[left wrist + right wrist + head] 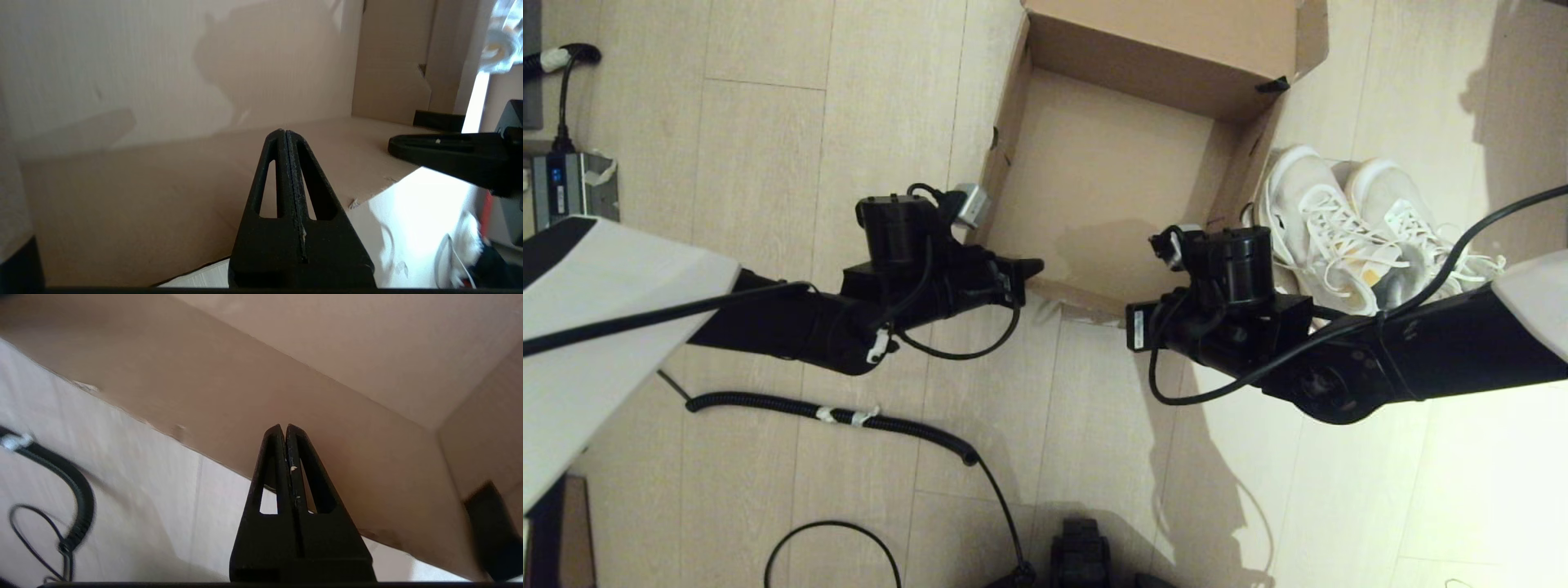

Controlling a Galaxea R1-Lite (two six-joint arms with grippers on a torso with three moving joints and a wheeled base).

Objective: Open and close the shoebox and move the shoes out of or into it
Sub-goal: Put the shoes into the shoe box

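Head view. I have both arms at the near edge of the shoebox (1094, 188), which stands open and empty on the floor (768, 163), its lid (1168, 41) raised on the side far from the grippers. The left gripper (1033, 268) lies just at the box's near left corner; the right gripper (1137, 325) sits just outside the near wall, towards the right corner. The shoes (1347, 224) stand together on the floor outside the box, beyond my right wrist and against the box's right wall. I judge that both hands are set at the front rim to work the box, not the shoes.

Left wrist view. The left gripper (286, 132) has its jaws pressed together with nothing between them. Ahead of its tips lie the box floor and the far inner wall; off to one side the right gripper (394, 147) enters as a dark wedge, with a black taped corner (437, 120) behind it. This depth inside the box is not readable from above.

Right wrist view. The right gripper (284, 426) is likewise fully closed and empty, its tips over the near wall's top edge. A coiled cable (79, 506) lies on the floor on the outer side.
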